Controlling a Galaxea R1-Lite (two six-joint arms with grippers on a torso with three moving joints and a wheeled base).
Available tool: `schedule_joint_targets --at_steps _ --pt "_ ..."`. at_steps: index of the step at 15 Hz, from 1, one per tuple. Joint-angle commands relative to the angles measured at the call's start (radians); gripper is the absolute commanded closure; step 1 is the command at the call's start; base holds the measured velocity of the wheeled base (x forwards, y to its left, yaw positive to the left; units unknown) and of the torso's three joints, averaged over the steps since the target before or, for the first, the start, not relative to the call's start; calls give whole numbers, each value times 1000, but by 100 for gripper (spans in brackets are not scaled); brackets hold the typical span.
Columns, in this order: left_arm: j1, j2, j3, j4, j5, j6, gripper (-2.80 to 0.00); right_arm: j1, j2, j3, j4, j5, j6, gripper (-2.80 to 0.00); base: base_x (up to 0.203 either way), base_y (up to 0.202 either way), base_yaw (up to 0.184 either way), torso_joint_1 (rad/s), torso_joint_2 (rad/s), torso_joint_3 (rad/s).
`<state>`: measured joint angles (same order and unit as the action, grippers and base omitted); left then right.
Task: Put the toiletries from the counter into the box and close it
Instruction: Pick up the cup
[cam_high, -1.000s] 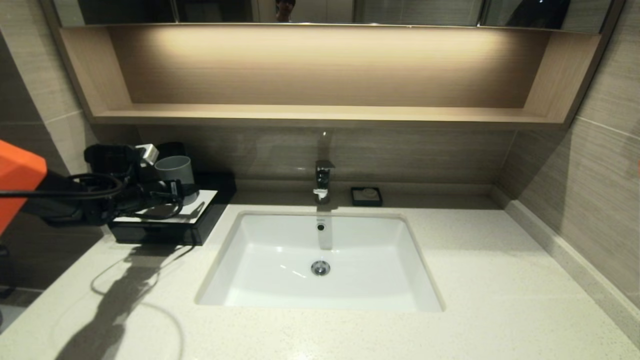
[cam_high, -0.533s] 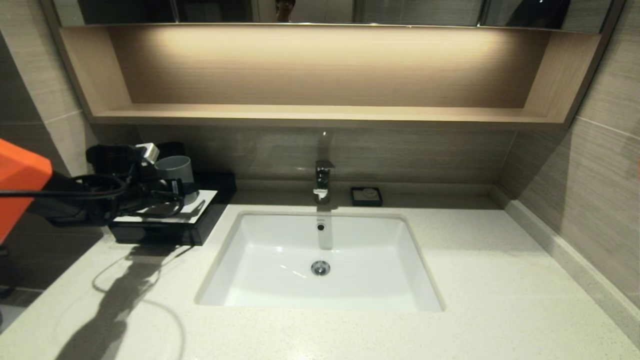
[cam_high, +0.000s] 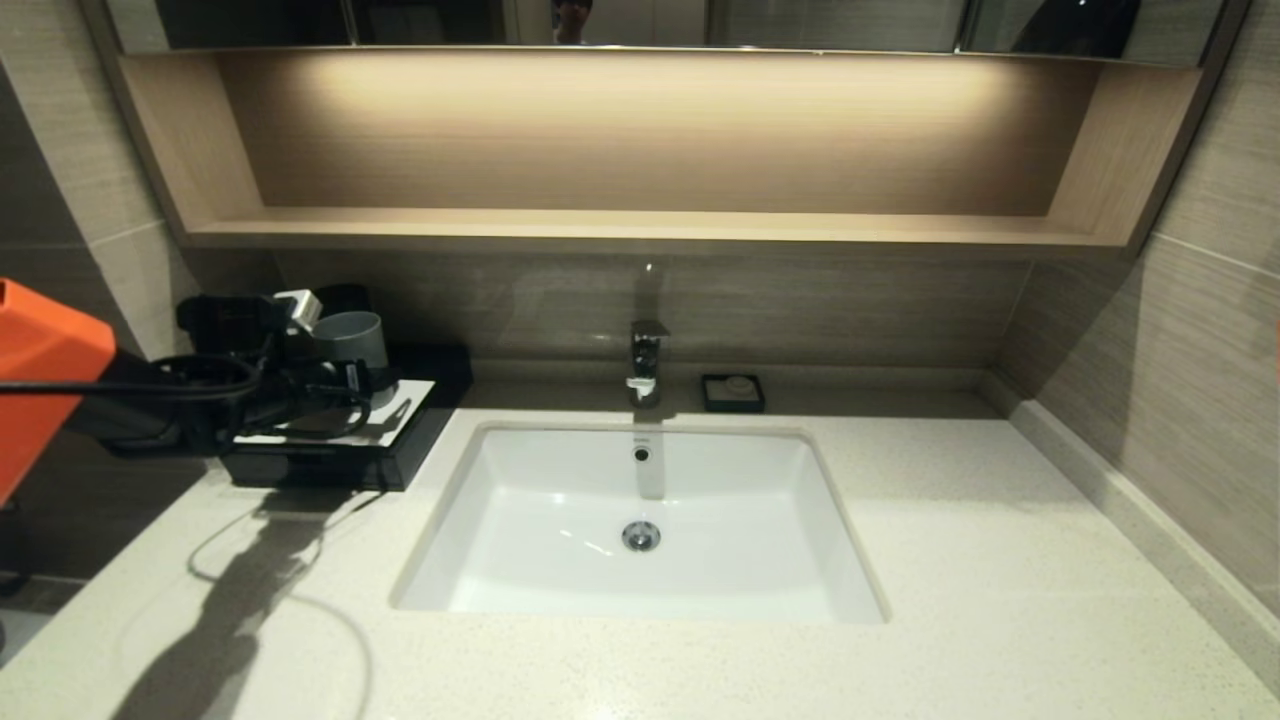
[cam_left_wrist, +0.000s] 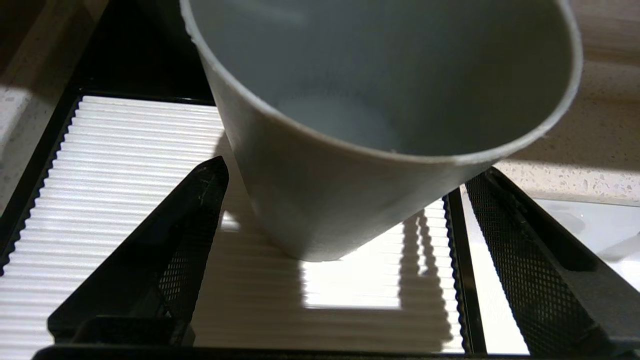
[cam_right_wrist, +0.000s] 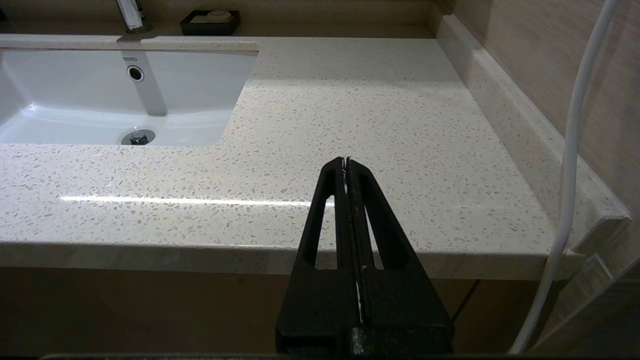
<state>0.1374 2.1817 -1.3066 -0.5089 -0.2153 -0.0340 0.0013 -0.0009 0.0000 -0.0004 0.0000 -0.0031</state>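
The box (cam_high: 310, 468) is low and black with a white ribbed top panel (cam_left_wrist: 125, 175), and it stands on the counter (cam_high: 950, 560) at the back left, beside the sink. A grey cup (cam_high: 350, 340) stands upright on that panel. My left gripper (cam_high: 365, 382) reaches in over the box from the left. Seen from the left wrist, the left gripper (cam_left_wrist: 350, 170) is open, with one finger on each side of the cup (cam_left_wrist: 310, 200) and a gap at both. No toiletries are in view except a bar of soap. My right gripper (cam_right_wrist: 346, 162) is shut and empty above the counter's front edge.
A white sink (cam_high: 640, 520) fills the middle of the counter, with a chrome tap (cam_high: 648, 360) behind it and a small black soap dish (cam_high: 733, 392) to the tap's right. A wooden shelf (cam_high: 640, 225) runs above. A white cable (cam_right_wrist: 570, 150) hangs beside the right wall.
My left arm has barely moved, and the open gripper is still around the cup. The cup, the box and the right arm have not moved.
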Motion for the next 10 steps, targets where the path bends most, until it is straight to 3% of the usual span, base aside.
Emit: schedule_joint_targets --at_steps 1,10 --pt "1 7 3 -11 -3 -1 -280 0 1 2 -1 0 0 0 0 0 0 0 0 0" --pt "-5 16 9 -45 -3 -1 -280 0 1 2 0 0 0 0 0 0 0 0 0 0"
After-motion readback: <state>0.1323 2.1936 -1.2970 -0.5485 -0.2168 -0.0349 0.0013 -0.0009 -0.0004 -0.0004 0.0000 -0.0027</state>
